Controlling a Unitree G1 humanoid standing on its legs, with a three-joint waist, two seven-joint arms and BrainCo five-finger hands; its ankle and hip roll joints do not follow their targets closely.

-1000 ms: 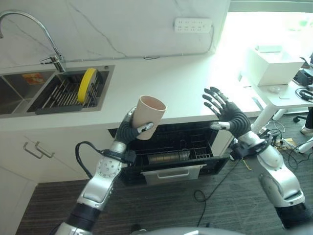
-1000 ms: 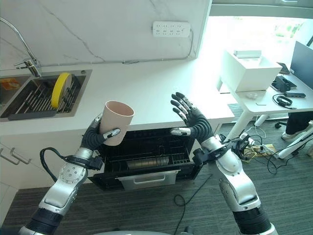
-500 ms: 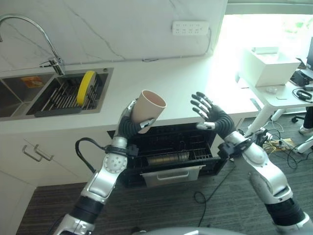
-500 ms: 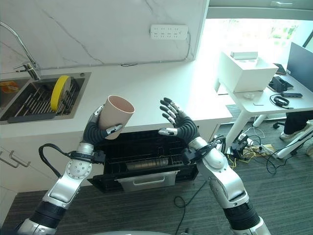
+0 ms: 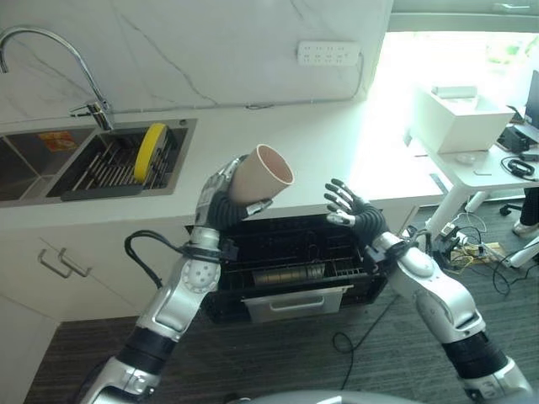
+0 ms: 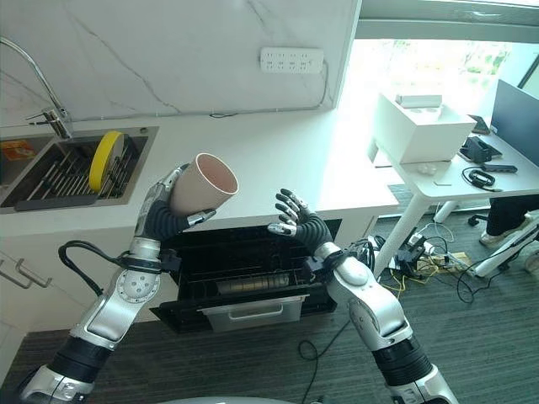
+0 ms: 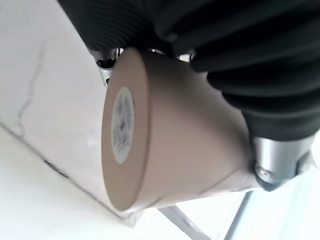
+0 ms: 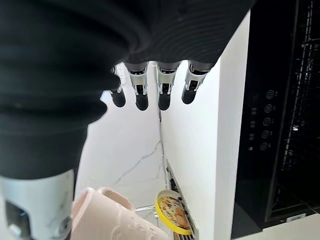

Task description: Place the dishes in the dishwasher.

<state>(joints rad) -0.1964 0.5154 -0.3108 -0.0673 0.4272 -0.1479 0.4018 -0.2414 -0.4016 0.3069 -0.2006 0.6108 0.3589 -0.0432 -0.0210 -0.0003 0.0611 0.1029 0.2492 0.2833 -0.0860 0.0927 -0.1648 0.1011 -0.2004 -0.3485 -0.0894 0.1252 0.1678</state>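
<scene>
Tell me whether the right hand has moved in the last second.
Yes. The right hand has come in toward the cup, ending over the open dishwasher instead of past its right edge.

2 head eyes look down, sharing the counter [image 5: 295,151]; 2 wrist views close.

Beige cup [image 5: 260,173]: empty, tilted, mouth toward 2 o'clock, curled in left hand [image 5: 221,208] above open dishwasher [image 5: 290,261]. Yellow plate [image 5: 150,149]: upright on edge in sink rack [image 5: 118,165], at 10 o'clock from cup.
</scene>
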